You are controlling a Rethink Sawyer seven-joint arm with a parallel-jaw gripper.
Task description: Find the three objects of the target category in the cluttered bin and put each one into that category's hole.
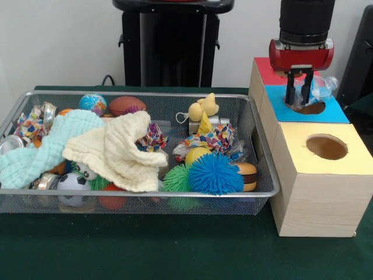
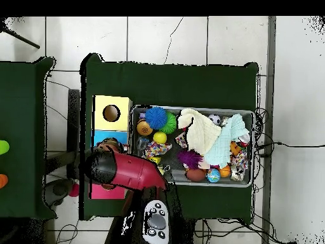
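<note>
Front view: gripper at upper right, its dark fingers closed on a clear wrinkly bottle that bulges out to the right of them. Bottle hangs over the blue box face, just above that face's dark opening. Red face lies behind, at the frame's upper right, mostly covered by the arm's red wrist; its hole can be seen only in part. Yellow face with its round opening sits nearest the camera, lower right.

Bin fills the left and centre, touching or just beside the boxes. Inside: cream cloth centre, mint cloth left, blue spiky ball and green spiky ball at the front rim, yellow duck at the back, crushed can far left.

Overhead view: arm lies across the boxes at left of centre, hiding bottle and red face; bin to its right.
</note>
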